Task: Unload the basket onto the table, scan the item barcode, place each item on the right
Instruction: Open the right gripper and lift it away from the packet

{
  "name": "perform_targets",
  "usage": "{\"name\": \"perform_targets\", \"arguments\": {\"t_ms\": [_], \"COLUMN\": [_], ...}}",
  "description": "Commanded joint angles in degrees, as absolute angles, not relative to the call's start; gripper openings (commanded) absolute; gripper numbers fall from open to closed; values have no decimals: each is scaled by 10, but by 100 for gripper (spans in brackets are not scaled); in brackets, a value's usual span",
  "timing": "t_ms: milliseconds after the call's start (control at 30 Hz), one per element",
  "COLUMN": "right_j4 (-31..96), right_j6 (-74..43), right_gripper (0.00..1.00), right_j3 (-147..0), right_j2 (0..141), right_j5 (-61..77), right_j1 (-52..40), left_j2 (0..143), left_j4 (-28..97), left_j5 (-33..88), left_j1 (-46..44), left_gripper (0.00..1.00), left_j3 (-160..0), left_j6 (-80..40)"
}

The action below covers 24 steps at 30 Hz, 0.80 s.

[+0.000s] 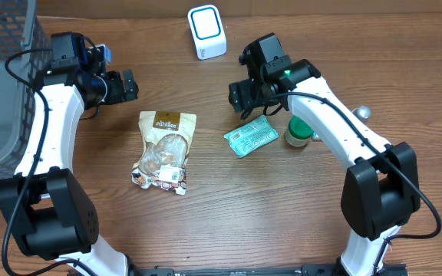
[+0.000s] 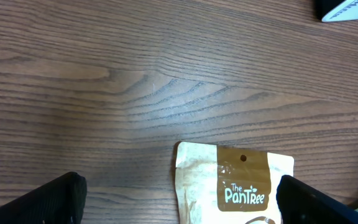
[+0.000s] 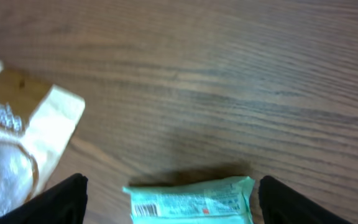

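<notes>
The right gripper (image 1: 244, 98) is pictured with jaws spread wide and nothing held, just above one flat teal plastic packet (image 1: 252, 136), which is laid on the brown wooden table (image 1: 229, 215) with its barcode (image 3: 143, 210) showing. One green-lidded jar (image 1: 299, 130) is set just beside it, one tan paper snack pouch (image 1: 163, 149) nearby, one white, blue-ringed scanner (image 1: 206, 31) further back. The left gripper (image 1: 125, 86) is likewise held open and empty

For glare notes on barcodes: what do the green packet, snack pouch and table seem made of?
Green packet: likely thin plastic film, slightly glossy, with a sealed edge.
Snack pouch: matte kraft-look paper with a clear window, probably plastic.
Table: wood or wood-look laminate, low sheen; grain lines show.
</notes>
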<state>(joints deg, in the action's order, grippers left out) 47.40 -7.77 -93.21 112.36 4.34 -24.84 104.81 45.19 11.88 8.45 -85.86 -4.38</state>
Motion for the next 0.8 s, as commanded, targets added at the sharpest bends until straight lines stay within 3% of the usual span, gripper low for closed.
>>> {"name": "perform_targets", "arguments": {"t_ms": [0, 200, 767], "right_j4": [480, 528, 500], "right_j6": [-173, -194, -239], "right_gripper": [75, 77, 77], "right_j3": [-929, -929, -929], "right_j2": [1127, 1148, 1207], "right_j5": [27, 27, 39], "right_j1": [-256, -282, -324], "left_j2": [1053, 1053, 1053], "left_j4": [452, 452, 452], "left_j5": [118, 118, 118], "left_j1": [83, 83, 83], "left_gripper": [99, 100, 100], "left_j3": [-870, -870, -870], "left_j6": [-49, -49, -49]}}
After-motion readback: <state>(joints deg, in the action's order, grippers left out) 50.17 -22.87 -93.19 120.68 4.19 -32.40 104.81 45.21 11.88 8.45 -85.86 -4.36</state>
